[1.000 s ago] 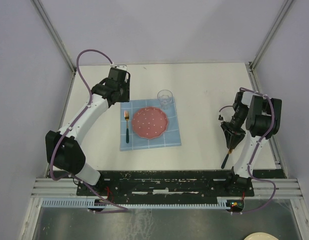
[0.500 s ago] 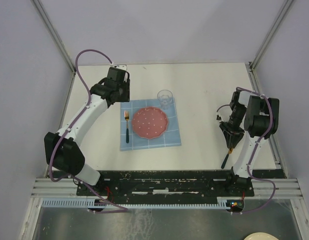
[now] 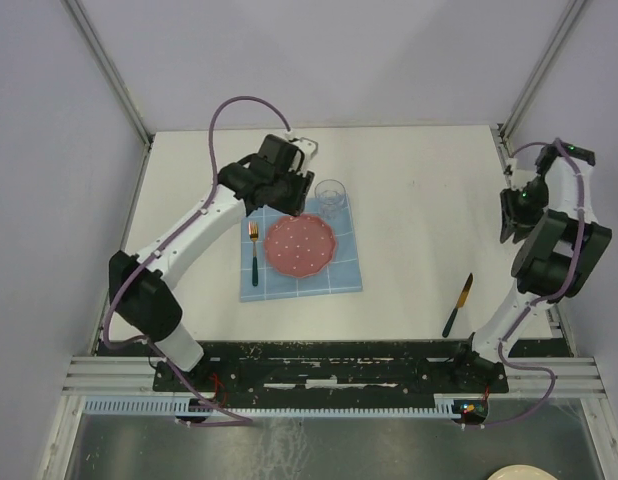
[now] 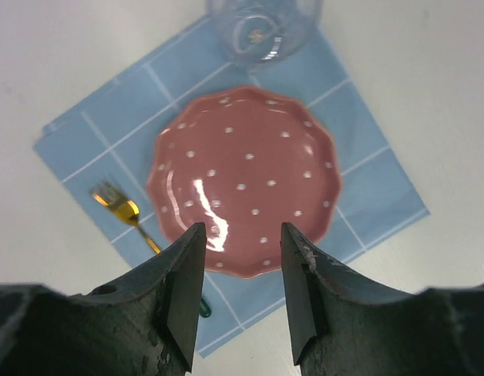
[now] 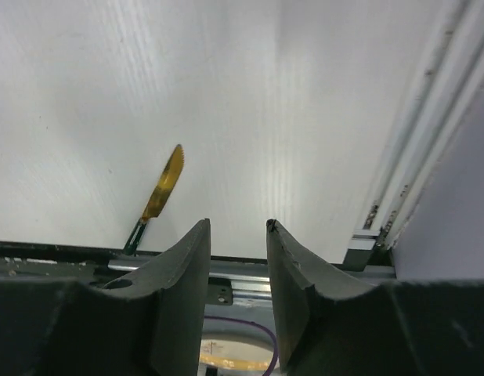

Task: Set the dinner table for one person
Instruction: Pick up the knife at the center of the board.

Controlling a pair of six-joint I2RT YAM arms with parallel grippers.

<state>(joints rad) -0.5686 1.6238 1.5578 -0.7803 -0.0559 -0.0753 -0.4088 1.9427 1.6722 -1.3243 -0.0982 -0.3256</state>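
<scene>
The white dinner table [image 3: 409, 180] carries a blue grid placemat [image 3: 349, 270]. On the mat lie a pink dotted plate [image 3: 301, 245] and a gold fork [image 3: 254, 250] to its left, and a clear glass [image 3: 330, 195] stands at its far edge. A gold knife with a dark handle [image 3: 459, 304] lies on the bare table near the front right. My left gripper [image 3: 291, 203] hovers open and empty over the plate [image 4: 243, 180], with the fork [image 4: 124, 211] and glass [image 4: 261, 27] in its view. My right gripper [image 3: 510, 222] is raised at the far right, open and empty, with the knife [image 5: 160, 196] below and to its left.
Metal frame posts and a rail [image 5: 430, 117] run along the table's right edge, close to my right arm. The black base bar [image 3: 329, 360] lines the near edge. Pale walls enclose the back and sides.
My left arm swung right from the mat's far-left corner to above the plate. My right gripper lifted off the knife and drew back to the far right; the knife lies on the table.
</scene>
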